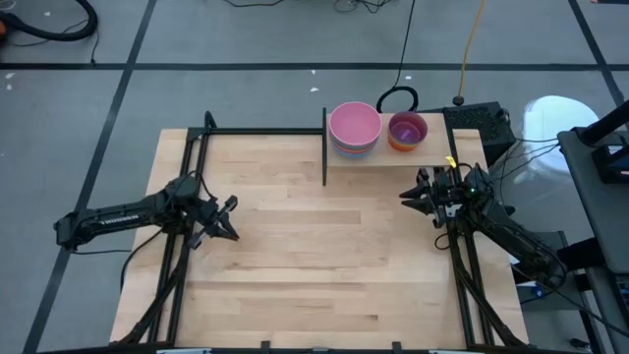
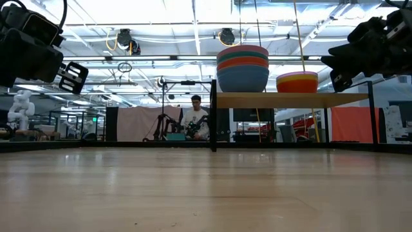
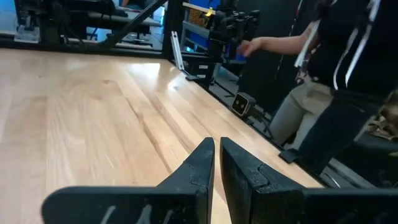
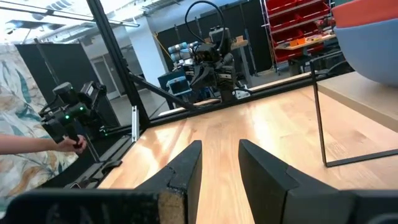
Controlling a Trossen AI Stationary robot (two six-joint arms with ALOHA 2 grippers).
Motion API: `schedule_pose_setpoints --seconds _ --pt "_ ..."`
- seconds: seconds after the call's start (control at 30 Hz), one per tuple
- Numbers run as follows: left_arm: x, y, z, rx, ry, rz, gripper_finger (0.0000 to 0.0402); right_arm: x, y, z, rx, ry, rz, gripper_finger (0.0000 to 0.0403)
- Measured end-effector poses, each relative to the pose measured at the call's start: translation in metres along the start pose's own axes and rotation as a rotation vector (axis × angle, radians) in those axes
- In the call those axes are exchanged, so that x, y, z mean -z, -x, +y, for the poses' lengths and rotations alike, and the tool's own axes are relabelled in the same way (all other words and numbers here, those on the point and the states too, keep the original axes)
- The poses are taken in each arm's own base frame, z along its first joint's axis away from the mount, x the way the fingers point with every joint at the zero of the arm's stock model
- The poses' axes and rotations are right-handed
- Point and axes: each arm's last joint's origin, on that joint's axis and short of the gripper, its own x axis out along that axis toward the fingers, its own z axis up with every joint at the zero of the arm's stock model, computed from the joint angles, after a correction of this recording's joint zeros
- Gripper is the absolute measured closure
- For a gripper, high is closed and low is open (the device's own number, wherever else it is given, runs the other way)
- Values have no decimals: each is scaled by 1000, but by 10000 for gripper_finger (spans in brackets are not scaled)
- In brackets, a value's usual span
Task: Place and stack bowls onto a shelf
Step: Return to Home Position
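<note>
The right gripper [image 1: 408, 197] hovers above the table's [image 1: 314, 256] right side. Its fingers [image 4: 186, 168] are a little apart and there is nothing between them. Near it, toward the table's far edge, stands the shelf [image 1: 393, 169], with its board raised above the tabletop on thin black legs.

The small stack [image 1: 408, 130] sits at the shelf end closer to this gripper. A purple bowl is on top, and in the low view a yellow rim and an orange bowl show beneath it. I cannot tell what else lies inside that stack. Just beside it, apart by a small gap, and farther from the gripper, stands the large stack [image 1: 355, 128]. From the top down it is pink, teal, red-orange and blue.

The left gripper [image 1: 228, 218] hovers over the table's left side, well apart from the shelf and pointing across toward the table's near right corner. Its fingers [image 3: 202, 165] are drawn together but for a slit and hold nothing. Only bare tabletop lies between the two grippers.

Past the table edge ahead of the left gripper stands a person [image 3: 323, 87], with a hand [image 3: 252, 45] out toward dark equipment. Far behind the shelf in the low view sits another person [image 2: 195, 122].
</note>
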Motion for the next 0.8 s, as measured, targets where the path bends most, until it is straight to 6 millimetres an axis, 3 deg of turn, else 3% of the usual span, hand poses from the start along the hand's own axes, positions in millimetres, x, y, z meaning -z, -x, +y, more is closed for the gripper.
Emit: schedule_pose_setpoints --seconds 0.8 --pt "-2 0 0 -2 -24 -13 371 0 0 0 0 5 2 305"
